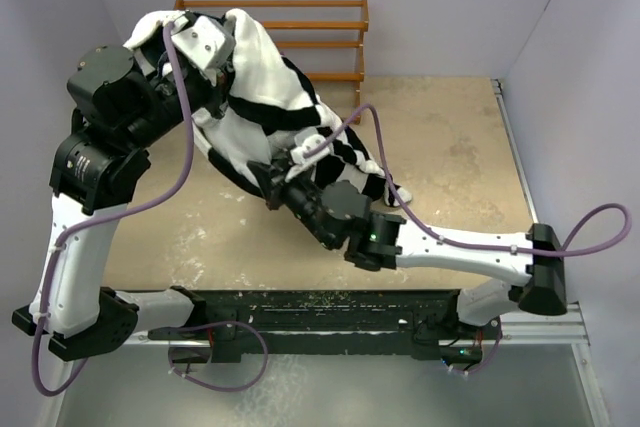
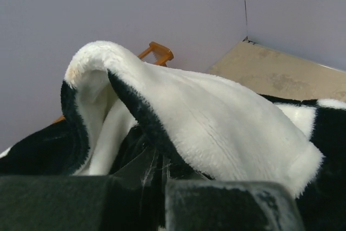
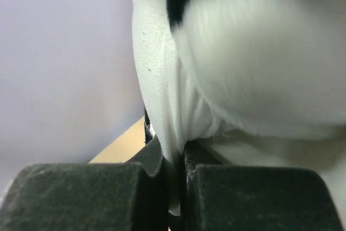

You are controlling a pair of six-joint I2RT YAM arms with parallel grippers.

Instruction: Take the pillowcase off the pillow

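Observation:
The black and white checkered pillowcase [image 1: 262, 97] hangs in a bunched heap from the back left down to the table's middle. My left gripper [image 1: 213, 55] is raised at its top and shut on a fold of the fleecy cover [image 2: 216, 128]; the jaws [image 2: 162, 190] pinch dark fabric. My right gripper [image 1: 283, 173] is at the bundle's lower end. In the right wrist view it [image 3: 175, 187] is shut on a thin fold of plain white woven cloth, seemingly the pillow [image 3: 159, 79], beside the fleecy cover [image 3: 259, 52]. More of the pillow shows inside the cover.
A wooden rack [image 1: 310, 23] stands against the back wall behind the bundle; its end also shows in the left wrist view [image 2: 158, 52]. The tan table [image 1: 450, 157] lies to the right, with walls on three sides. Purple cables loop from both arms.

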